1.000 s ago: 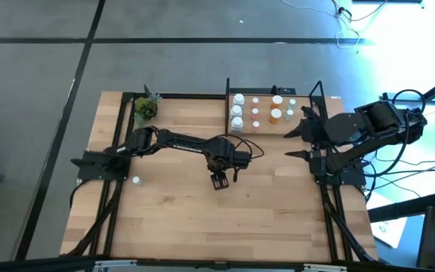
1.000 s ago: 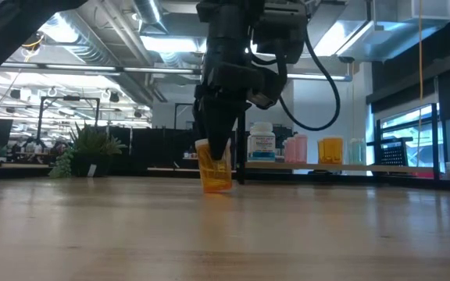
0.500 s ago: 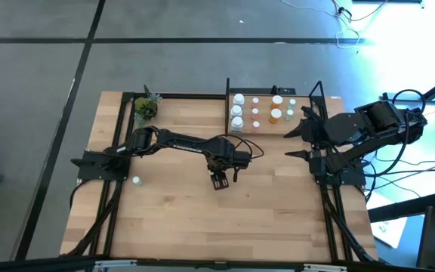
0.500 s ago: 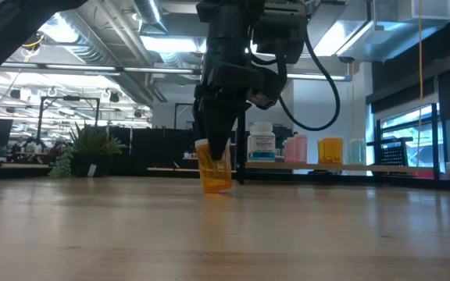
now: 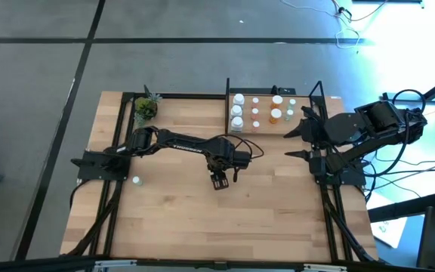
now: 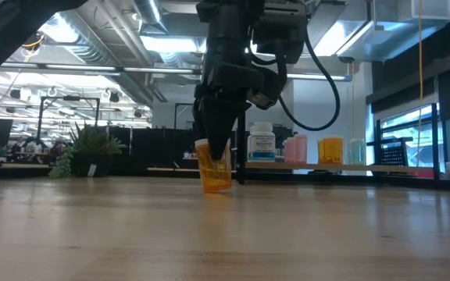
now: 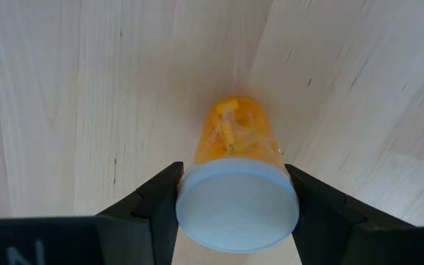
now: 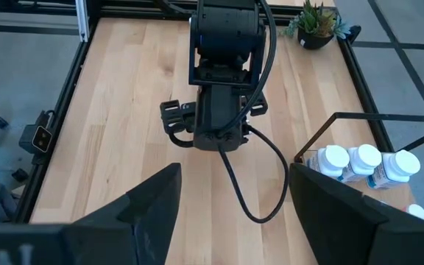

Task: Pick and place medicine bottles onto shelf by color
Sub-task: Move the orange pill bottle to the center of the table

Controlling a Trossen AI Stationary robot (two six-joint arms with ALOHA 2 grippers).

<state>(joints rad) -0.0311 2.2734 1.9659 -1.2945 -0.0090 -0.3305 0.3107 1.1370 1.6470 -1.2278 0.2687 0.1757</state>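
An orange medicine bottle (image 6: 215, 169) with a pale cap (image 7: 238, 207) stands at the table's middle, and my left gripper (image 5: 219, 181) is shut on it from above; in the high view the gripper hides it. The shelf (image 5: 302, 127) at the far right carries white (image 5: 238, 112), pink (image 5: 255, 113), orange (image 5: 276, 115) and pale green (image 5: 290, 113) bottles standing upright in rows. One pale green bottle (image 5: 137, 180) stands alone near the table's left edge. My right gripper (image 8: 234, 213) waits open, raised at the table's right side. My left gripper pinches the orange bottle at its capped top (image 7: 238, 177), one finger (image 7: 159, 197) on each side of the cap. The fingers point straight down. The bottle hangs almost upright, slightly tilted, its base (image 6: 217, 187) at table level; whether it touches the wood I cannot tell.
A small potted plant (image 5: 146, 108) stands at the far left corner. Black upright posts (image 5: 227, 106) frame the shelf. Bare wood lies between the held bottle and the shelf and along the near half of the table (image 5: 240, 227).
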